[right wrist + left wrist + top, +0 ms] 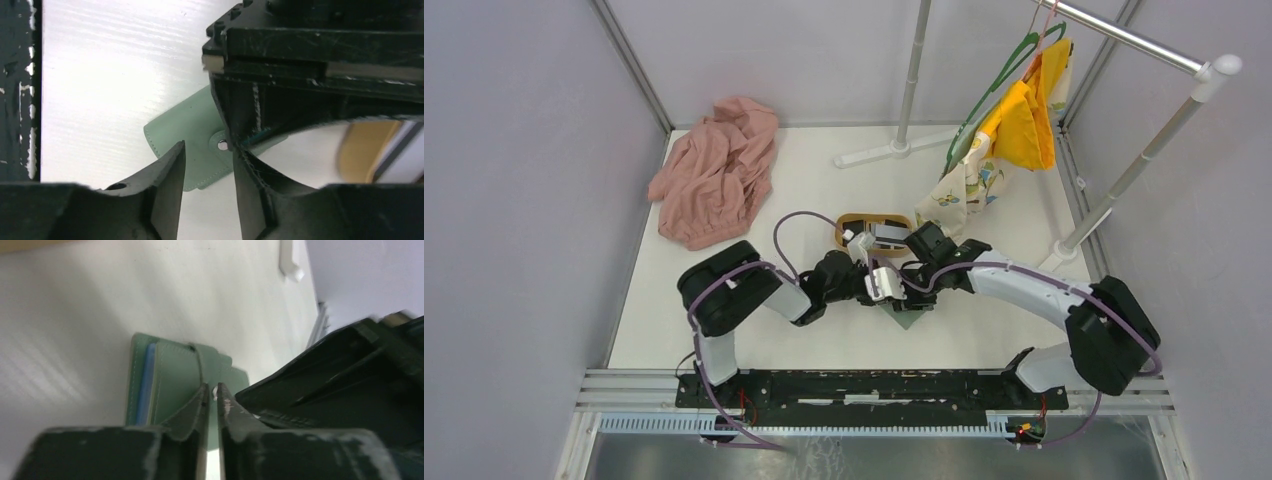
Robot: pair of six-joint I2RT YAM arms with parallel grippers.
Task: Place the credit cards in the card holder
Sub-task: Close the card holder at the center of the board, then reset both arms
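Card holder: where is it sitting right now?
In the top view the card holder lies mid-table, on the near side of the wooden tray, directly under the left gripper and right gripper.

Black-and-white arms carry lilac cables; the black fingers are scuffed.

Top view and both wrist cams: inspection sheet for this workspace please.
Surface: white table, faint grain.
Job's things: green card holder folded on the table under both pincers; cards in the wooden tray.
Clutter: pink cloth, far left.
Grippers: left pincer nearly closed at the holder's tab, grip unclear; right pincer open, empty.
Cables: purple cable loops over the table beside the tray.
Surroundings: clothes rack with yellow garment, far right.
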